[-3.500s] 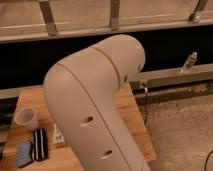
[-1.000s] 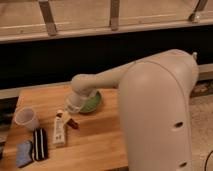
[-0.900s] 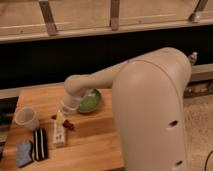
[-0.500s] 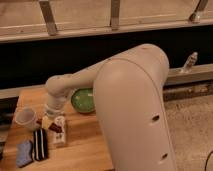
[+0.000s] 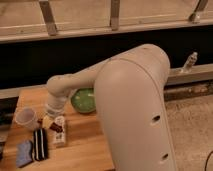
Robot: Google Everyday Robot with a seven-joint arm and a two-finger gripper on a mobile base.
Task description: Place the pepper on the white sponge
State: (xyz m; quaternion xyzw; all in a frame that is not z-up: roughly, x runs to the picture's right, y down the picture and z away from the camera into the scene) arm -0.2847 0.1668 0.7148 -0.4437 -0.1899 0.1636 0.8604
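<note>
Gripper [image 5: 50, 119] by slim dark-red pepper [image 5: 56, 127], soft rectangular pale sponge [image 5: 23, 153] apart

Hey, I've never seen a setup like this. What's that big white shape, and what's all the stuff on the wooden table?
The big white shape is a robot arm, seen close up by a single camera looking down at it. It reaches left over a wooden table. At its end is the gripper, low beside a clear cup. Also on the table are a green bowl, a white bottle lying down, a striped block and the white sponge. The small dark red bit by the gripper looks like the pepper. I can't tell whether it is held.
</note>
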